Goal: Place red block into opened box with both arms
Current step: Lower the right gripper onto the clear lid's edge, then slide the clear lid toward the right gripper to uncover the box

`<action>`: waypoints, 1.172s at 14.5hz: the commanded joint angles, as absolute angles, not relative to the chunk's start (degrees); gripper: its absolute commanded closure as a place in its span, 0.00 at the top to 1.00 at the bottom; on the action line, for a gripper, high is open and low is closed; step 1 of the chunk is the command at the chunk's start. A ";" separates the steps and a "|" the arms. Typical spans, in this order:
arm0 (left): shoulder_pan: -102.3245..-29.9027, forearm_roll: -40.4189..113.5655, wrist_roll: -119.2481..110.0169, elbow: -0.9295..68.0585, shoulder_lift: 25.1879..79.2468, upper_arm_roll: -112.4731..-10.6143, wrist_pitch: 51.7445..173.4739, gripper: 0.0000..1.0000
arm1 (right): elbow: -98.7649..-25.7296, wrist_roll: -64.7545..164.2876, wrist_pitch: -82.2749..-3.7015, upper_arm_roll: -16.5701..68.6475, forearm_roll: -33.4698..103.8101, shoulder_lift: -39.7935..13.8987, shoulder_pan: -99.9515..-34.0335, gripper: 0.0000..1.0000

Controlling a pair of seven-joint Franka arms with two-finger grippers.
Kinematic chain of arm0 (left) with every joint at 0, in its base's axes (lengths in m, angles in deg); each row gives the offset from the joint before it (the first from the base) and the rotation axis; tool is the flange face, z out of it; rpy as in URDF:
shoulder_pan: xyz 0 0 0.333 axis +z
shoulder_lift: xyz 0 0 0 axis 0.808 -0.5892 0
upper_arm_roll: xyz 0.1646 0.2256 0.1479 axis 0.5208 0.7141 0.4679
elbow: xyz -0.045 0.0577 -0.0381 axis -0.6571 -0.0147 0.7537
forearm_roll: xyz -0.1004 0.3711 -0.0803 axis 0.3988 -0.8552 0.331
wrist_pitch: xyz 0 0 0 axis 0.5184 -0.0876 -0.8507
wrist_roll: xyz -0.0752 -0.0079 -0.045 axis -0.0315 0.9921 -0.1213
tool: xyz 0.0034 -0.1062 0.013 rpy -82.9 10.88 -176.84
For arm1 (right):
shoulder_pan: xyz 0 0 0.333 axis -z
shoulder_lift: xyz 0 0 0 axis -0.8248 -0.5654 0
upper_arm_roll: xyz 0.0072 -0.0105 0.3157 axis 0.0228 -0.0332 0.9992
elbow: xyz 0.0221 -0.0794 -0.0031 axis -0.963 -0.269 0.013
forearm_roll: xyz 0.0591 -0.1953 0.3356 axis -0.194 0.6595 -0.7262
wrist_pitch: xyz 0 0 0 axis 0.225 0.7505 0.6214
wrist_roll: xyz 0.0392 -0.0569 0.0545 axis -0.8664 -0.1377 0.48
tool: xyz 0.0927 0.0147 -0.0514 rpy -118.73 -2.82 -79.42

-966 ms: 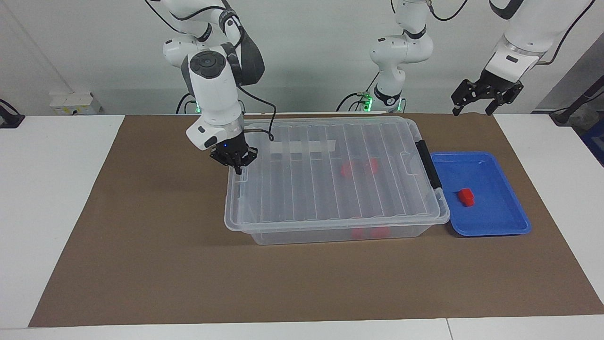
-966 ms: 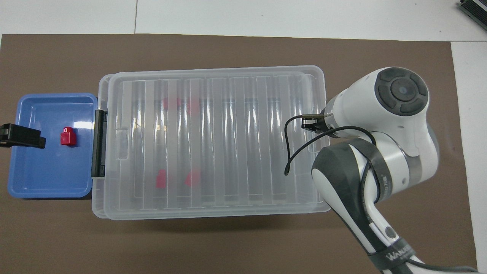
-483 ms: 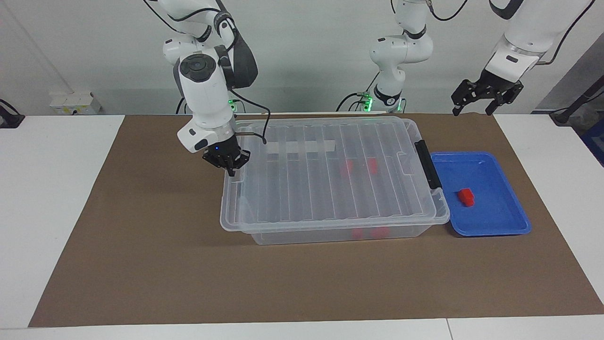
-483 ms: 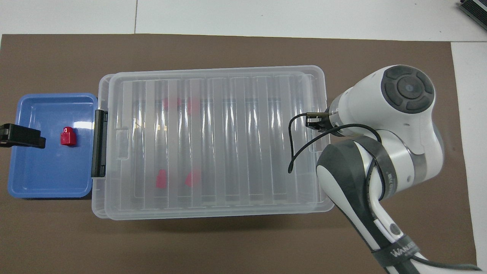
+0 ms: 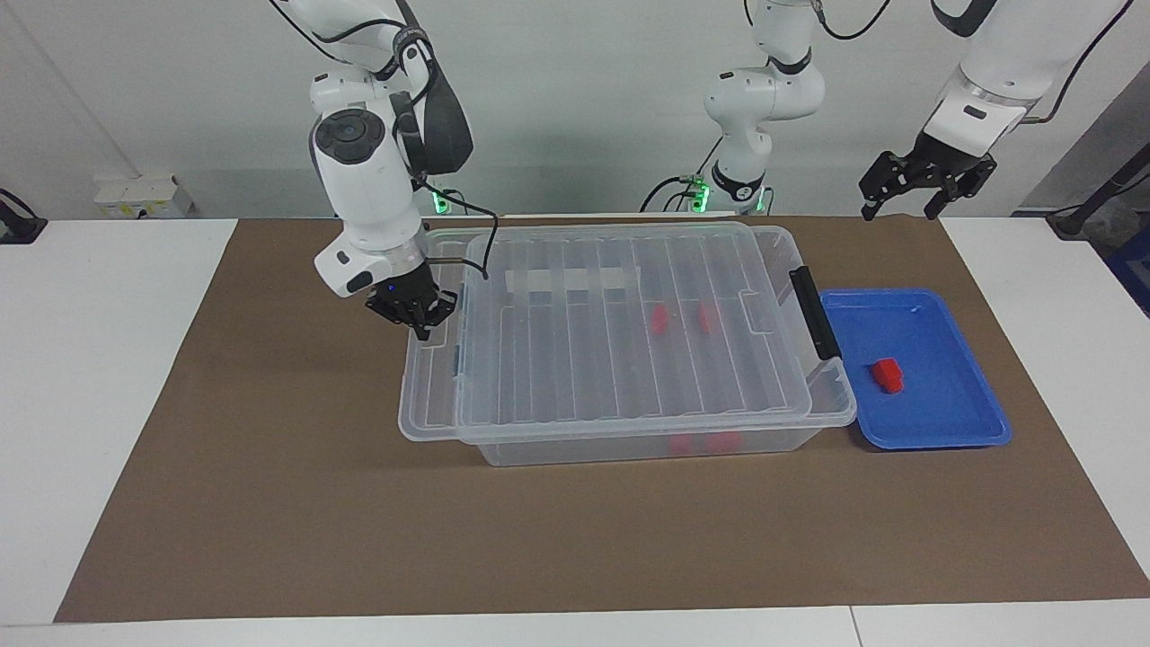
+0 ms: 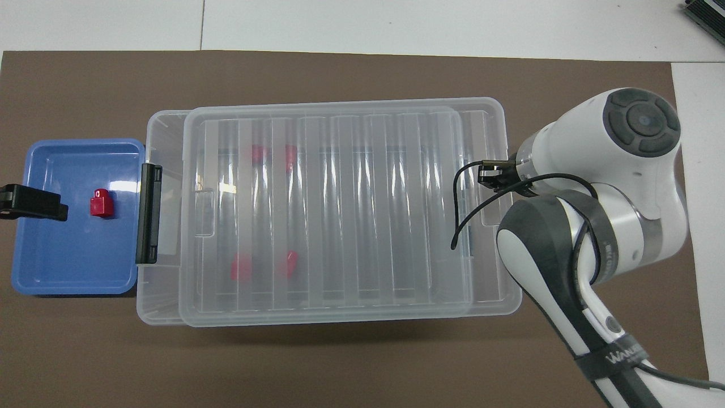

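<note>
Right gripper (image 5: 420, 316) clamped on lid (image 5: 629, 332) edge, sliding it off the box (image 5: 647, 447); left gripper (image 5: 925, 184) spread, waiting above tray (image 5: 934, 438) holding red block (image 5: 888, 374); next: clear the opening

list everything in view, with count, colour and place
box: 1, clear, mid-mat
lid: 1, clear ribbed, on the box, overhanging toward the right arm's end
red blocks in box: 4, red, near the handle end
handle: 1, black, box end by the tray
blue tray: 1, blue, beside the box
red block: 1, red, in the tray
mat: 1, brown
right gripper: shut, at the lid's end
left gripper: open, waiting, raised above the mat's corner by the tray
</note>
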State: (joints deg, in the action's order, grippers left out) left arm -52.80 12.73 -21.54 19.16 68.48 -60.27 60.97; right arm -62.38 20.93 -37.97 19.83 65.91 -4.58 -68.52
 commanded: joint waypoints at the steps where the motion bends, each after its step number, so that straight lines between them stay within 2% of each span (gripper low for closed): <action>1: -52.31 12.93 -22.43 19.99 69.48 -60.36 61.06 1.00 | -63.44 23.31 -37.80 20.33 66.73 -3.76 -66.12 0.00; 17: -52.31 12.93 -22.43 19.99 69.48 -60.36 61.06 1.00 | -64.84 27.62 -37.89 20.33 66.73 -3.58 -60.14 0.00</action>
